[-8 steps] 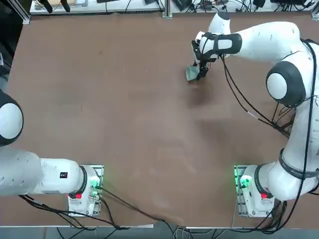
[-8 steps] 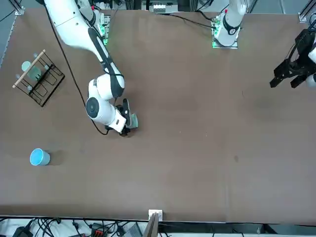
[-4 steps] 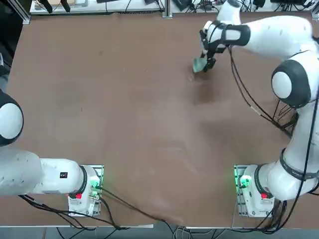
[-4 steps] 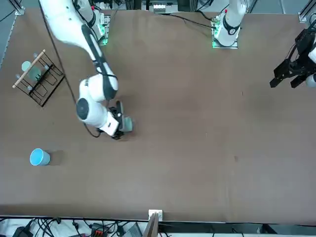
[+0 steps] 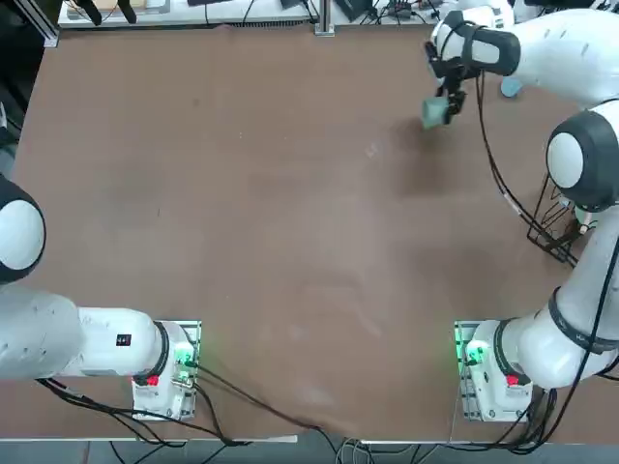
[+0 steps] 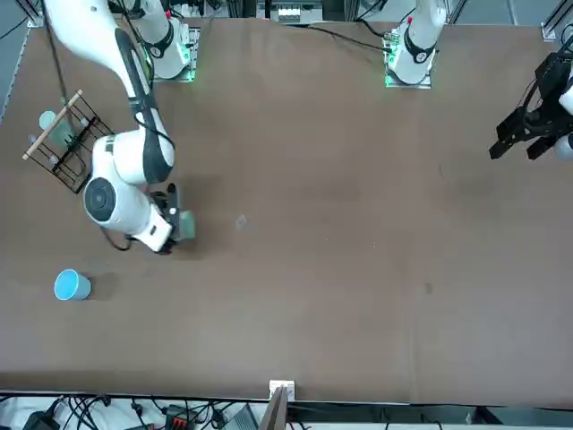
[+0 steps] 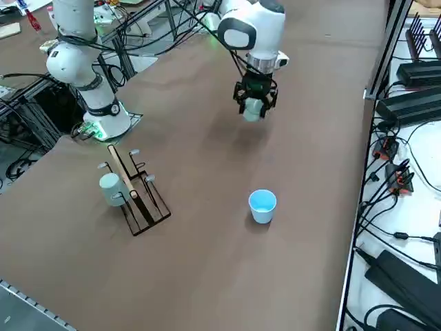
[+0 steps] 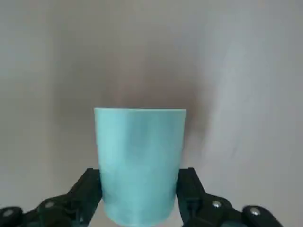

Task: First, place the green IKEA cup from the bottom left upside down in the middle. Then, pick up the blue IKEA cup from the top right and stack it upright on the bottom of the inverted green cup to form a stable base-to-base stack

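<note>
One green cup is pinched between the right gripper's two fingers, wide end away from the palm, seemingly above the table's far right part. One blue cup stands upright farther right, toward the far edge. One rack at right holds one pale cup. The right arm reaches along the right side; brown tabletop spreads leftward.
</note>
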You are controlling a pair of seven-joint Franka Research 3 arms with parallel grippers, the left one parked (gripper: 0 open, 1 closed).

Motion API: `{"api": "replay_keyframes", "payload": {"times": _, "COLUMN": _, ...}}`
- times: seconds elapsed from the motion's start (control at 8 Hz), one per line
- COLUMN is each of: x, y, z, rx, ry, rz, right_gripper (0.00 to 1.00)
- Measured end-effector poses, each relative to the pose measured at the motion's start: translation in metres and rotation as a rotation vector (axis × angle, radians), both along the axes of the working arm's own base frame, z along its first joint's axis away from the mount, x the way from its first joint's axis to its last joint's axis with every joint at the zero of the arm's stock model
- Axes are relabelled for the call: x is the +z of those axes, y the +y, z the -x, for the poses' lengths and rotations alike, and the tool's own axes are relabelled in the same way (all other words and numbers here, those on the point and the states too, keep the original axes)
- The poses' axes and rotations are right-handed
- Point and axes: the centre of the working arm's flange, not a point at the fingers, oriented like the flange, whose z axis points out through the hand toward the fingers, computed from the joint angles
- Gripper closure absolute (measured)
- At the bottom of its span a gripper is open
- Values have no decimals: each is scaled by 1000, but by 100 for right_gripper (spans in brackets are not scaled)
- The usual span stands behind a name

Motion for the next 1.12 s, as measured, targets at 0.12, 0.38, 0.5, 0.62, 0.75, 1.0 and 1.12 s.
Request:
{"api": "replay_keyframes", "payload": {"times": 0.12, "x": 5, "y": -12, "z": 1, "rx": -32, "ry": 17, "rz": 122, "right_gripper": 13}}
{"api": "replay_keyframes", "payload": {"times": 0.38, "x": 10, "y": -26, "z": 4, "rx": -105, "ry": 5, "rz": 342, "right_gripper": 13}}
{"api": "replay_keyframes", "payload": {"times": 0.5, "x": 8, "y": -34, "z": 6, "rx": -156, "ry": -16, "rz": 449, "right_gripper": 13}}
{"api": "replay_keyframes", "payload": {"times": 0.62, "x": -2, "y": -40, "z": 10, "rx": -216, "ry": -28, "rz": 547, "right_gripper": 13}}
{"api": "replay_keyframes", "payload": {"times": 0.75, "x": -18, "y": -40, "z": 13, "rx": -265, "ry": -34, "rz": 612, "right_gripper": 13}}
{"api": "replay_keyframes", "payload": {"times": 1.0, "x": -54, "y": -21, "z": 24, "rx": -332, "ry": -32, "rz": 706, "right_gripper": 13}}
{"api": "replay_keyframes", "payload": {"times": 1.12, "x": -68, "y": -5, "z": 33, "rx": -349, "ry": -40, "rz": 765, "right_gripper": 13}}
